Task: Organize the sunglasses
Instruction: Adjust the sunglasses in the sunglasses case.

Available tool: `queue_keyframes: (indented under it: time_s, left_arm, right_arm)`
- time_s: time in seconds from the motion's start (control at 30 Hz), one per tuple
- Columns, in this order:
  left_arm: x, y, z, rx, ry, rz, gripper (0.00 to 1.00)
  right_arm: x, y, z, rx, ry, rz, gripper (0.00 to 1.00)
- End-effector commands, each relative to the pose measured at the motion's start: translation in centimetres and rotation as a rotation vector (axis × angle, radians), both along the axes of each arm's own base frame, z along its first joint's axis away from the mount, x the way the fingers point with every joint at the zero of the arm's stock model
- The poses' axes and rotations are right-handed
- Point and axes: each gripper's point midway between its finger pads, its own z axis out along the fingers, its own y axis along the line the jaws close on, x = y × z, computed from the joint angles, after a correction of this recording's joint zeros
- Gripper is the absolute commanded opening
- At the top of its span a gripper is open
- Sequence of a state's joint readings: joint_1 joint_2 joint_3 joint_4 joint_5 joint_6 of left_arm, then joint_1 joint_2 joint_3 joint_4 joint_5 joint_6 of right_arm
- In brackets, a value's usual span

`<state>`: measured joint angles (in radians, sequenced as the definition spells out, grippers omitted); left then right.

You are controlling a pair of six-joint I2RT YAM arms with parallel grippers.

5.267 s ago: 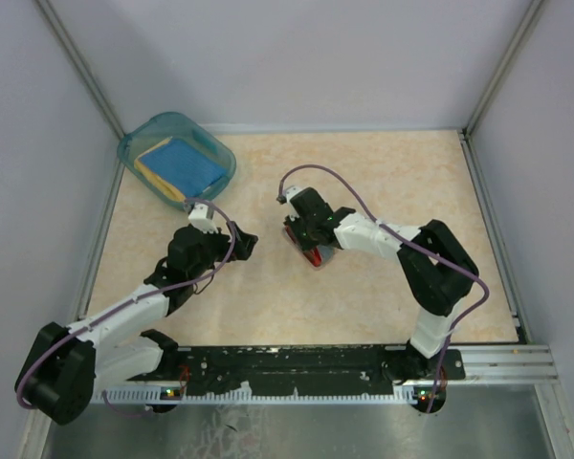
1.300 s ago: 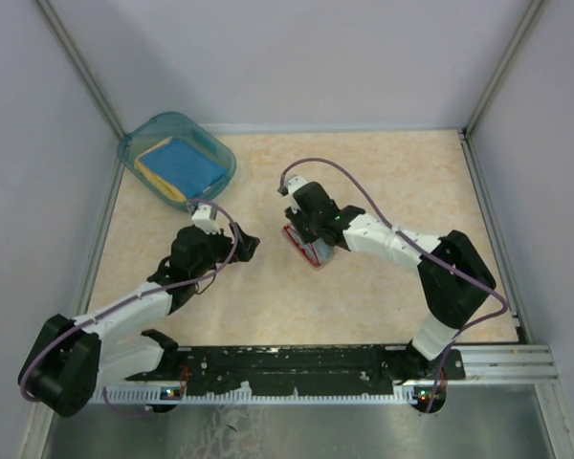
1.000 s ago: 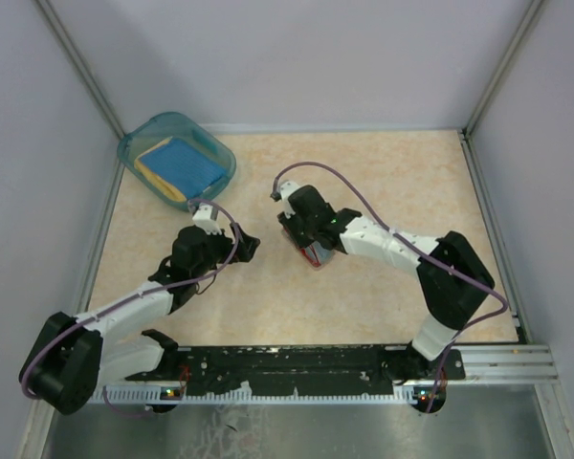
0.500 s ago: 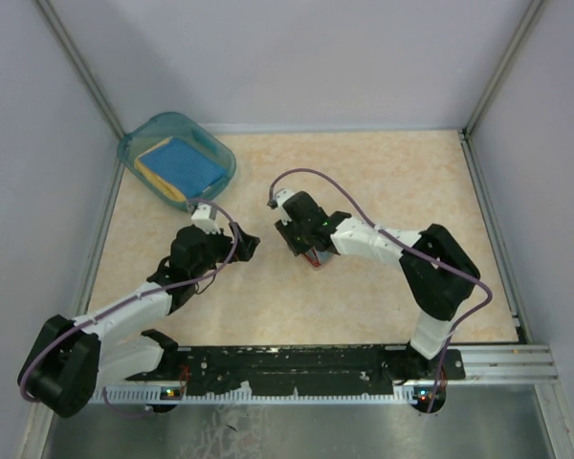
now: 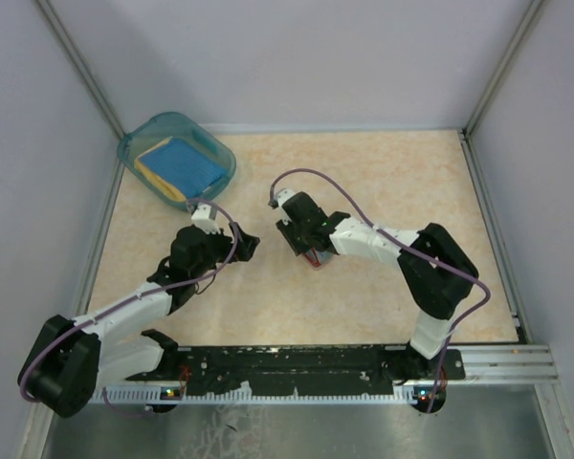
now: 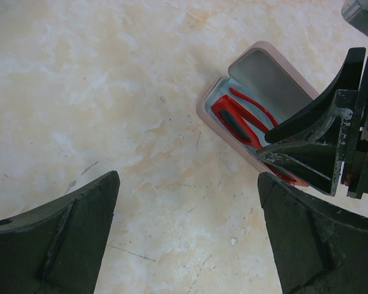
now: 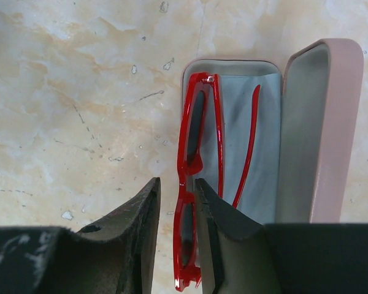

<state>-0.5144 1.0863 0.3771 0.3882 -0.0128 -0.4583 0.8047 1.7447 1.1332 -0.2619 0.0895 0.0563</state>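
The sunglasses [image 7: 199,122], thin red frame with dark lenses, lie in the open pink case [image 7: 322,122] with their front along the case's left wall. My right gripper [image 7: 178,184] stands over them, jaws narrowly apart astride the front frame. The right finger is against the frame, and a gap shows beside the left finger. In the left wrist view the sunglasses [image 6: 233,119] and case [image 6: 264,73] lie ahead to the right, partly behind the right gripper [image 6: 319,147]. My left gripper [image 6: 187,184] hovers wide open over bare table, left of the case [image 5: 313,258].
A teal bin [image 5: 134,143] at the back left corner holds a blue cloth [image 5: 182,164] over something yellow. Walls and metal rails close in the table on all sides. The arm bases sit along the near edge.
My right gripper has shifted a little to the left over the case, staying down at the sunglasses. The left arm has not moved.
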Motion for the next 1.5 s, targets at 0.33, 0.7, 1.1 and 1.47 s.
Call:
queue_keyframes:
  time_s: [0.33,0.7,1.1,1.47]
  left_arm:
    - [0.3,0.3,0.7,-0.019,-0.025,0.024,1.00]
    - [0.3,0.4,0.7,-0.016,-0.026,0.031,1.00]
    - [0.3,0.6,0.7,-0.014,-0.029,0.037,1.00]
    - [0.3,0.6,0.8,-0.015,-0.029,0.038,1.00]
  right_arm:
    - [1.2,1.3,0.7,0.020,-0.032,-0.008,0.29]
    - [1.6,1.7,0.8,0.023,-0.041,-0.006,0.27]
    - [2.1,1.7,0.8,0.017,-0.045,-0.010,0.23]
    - [2.3,1.5,0.9,0.015,-0.045,-0.015,0.15]
